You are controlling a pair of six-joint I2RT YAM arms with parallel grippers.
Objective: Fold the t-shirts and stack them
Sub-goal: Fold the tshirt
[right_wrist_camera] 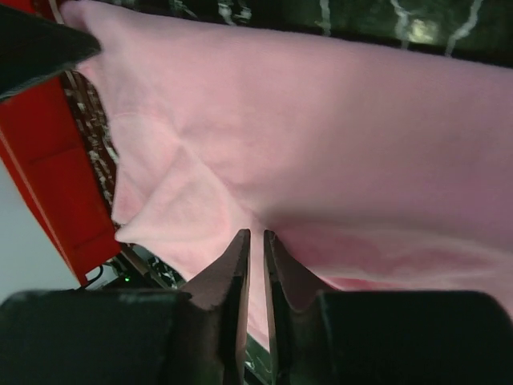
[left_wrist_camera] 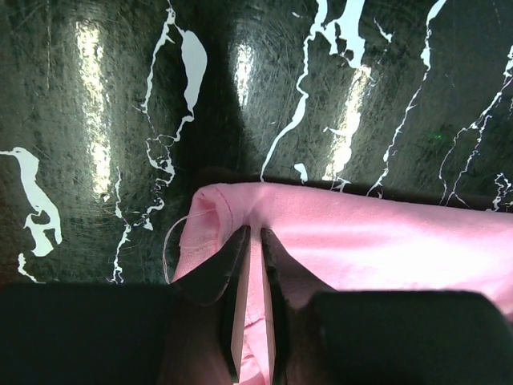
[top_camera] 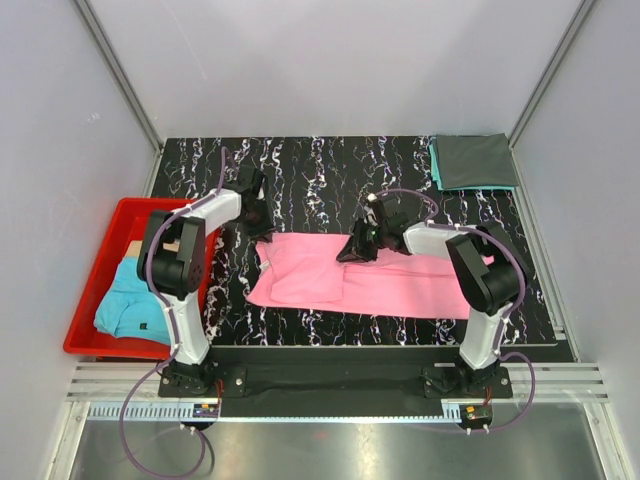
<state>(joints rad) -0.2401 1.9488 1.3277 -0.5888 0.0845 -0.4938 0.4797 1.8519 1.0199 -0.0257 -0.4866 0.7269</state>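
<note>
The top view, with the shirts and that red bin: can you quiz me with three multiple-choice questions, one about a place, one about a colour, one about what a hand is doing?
1. Where is the folded dark grey t-shirt? A far right corner of the table; B near left corner; C hanging from an arm.
2. What colour is the t-shirt lying in the red bin? A yellow; B light blue; C white.
3. The left hand is: A wide open; B holding the bin; C closed on the pink t-shirt's edge.
Answers: A, it lies there on a teal one; B, light blue cloth shows in the bin; C, its wrist view shows pink cloth pinched between its fingers.
</note>
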